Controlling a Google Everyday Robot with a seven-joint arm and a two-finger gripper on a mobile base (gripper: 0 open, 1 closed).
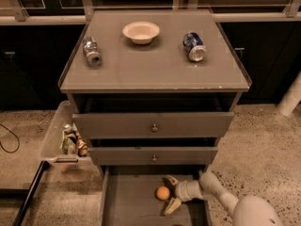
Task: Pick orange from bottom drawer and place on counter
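The orange (162, 193) lies on the floor of the bottom drawer (131, 204), which is pulled out at the base of the cabinet. My gripper (170, 192) reaches in from the right, low in the drawer. Its two fingers are spread, one above and one below the orange's right side, and are not closed on it. The white arm (221, 197) runs off to the lower right. The counter (155, 60) is the wide grey cabinet top above.
On the counter stand a cream bowl (141, 32), a tipped silver can (91, 52) at the left and a tipped blue can (194, 46) at the right. The two knobbed drawers stand slightly open. A clear side tray (56, 142) with items hangs at the left.
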